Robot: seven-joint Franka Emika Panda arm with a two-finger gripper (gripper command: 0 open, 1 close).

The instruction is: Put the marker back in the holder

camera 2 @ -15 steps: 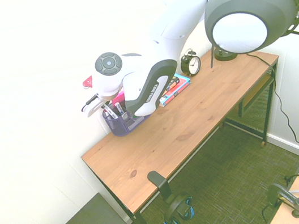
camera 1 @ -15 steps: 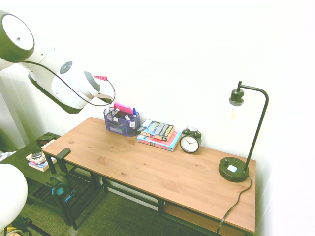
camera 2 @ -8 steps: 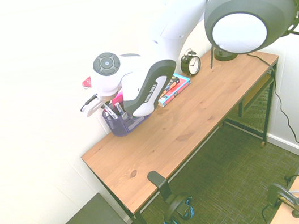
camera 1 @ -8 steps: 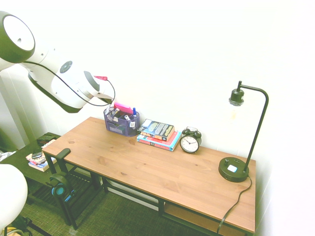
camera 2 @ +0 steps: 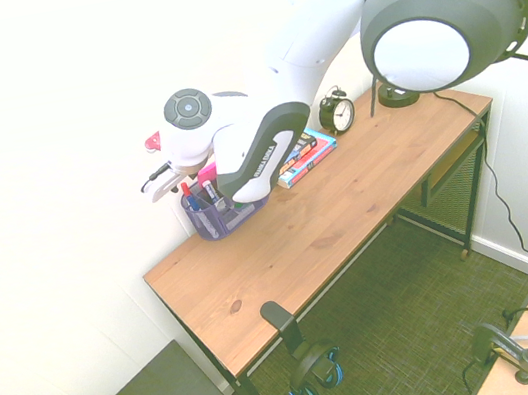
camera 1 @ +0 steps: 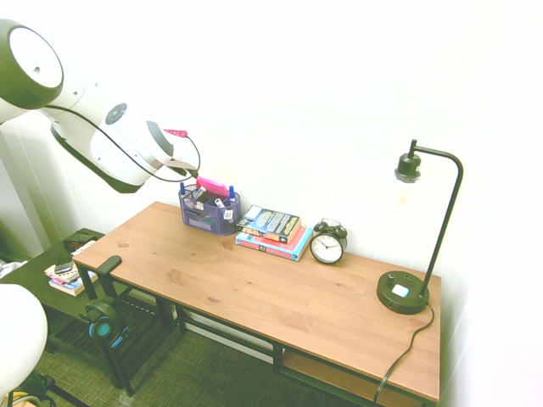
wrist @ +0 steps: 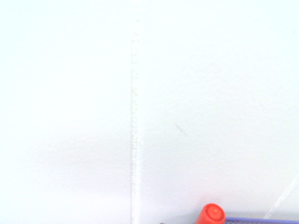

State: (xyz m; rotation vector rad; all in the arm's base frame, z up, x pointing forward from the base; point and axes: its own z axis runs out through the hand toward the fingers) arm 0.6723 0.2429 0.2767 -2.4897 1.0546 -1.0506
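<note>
The marker [camera 2: 192,205] appears to stand in the end part of the purple mesh holder [camera 2: 230,217], with its blue cap up, though the view there is small and partly crowded, so take the exact compartment as unsettled. You can see a red cap [wrist: 214,213] close up in the wrist view, next to the holder's rim; from the second exterior view it rises just beside the marker's blue.

Your gripper [camera 2: 169,184] hangs above that same end of the holder, near the wall. You cannot tell from these views whether its pincer stands wide or narrow, but no marker shows raised in its grasp.

In the first exterior view you have a pink item [camera 1: 212,185] leaning up at the back of the holder, and a second blue cap [camera 1: 232,192] upright toward the holder's other end. Just beside the holder lies a stack of books [camera 1: 273,231], then a black alarm clock [camera 1: 327,243] next to it. Well apart from them, a dark lamp [camera 1: 404,292] stands toward the far end of the wooden desk [camera 1: 280,297]. Headphones [camera 2: 315,371] hang at the desk's front edge.
</note>
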